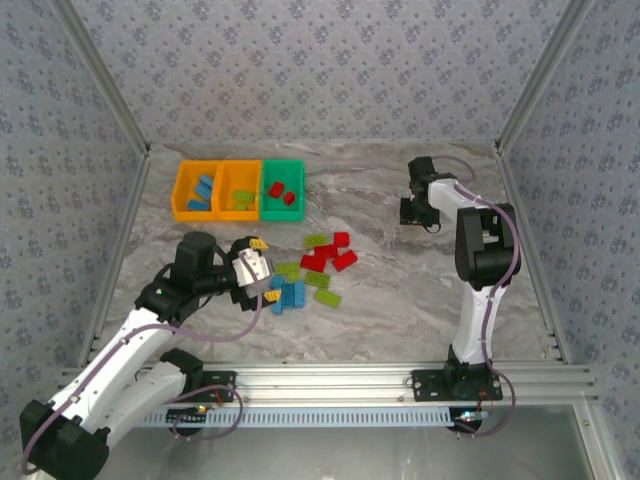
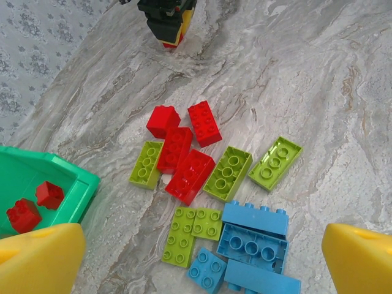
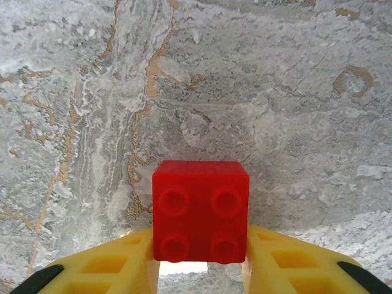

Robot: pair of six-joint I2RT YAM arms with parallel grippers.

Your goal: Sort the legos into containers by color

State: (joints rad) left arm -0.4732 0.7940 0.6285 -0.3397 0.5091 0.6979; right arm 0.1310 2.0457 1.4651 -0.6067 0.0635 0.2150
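Note:
Loose legos lie mid-table: red ones, lime green ones and blue ones. My left gripper hovers open over the blue and green bricks, its yellow fingertips wide apart with nothing between them. My right gripper is shut on a red 2x2 brick, low over bare table at the far right. The containers stand in a row at the back left: an orange bin with blue bricks, an orange bin with green ones, and a green bin with two red bricks.
The patterned walls close the table in at the left, back and right. The green bin's corner sits just behind the pile. Bare marbled table stretches between the pile and the right arm.

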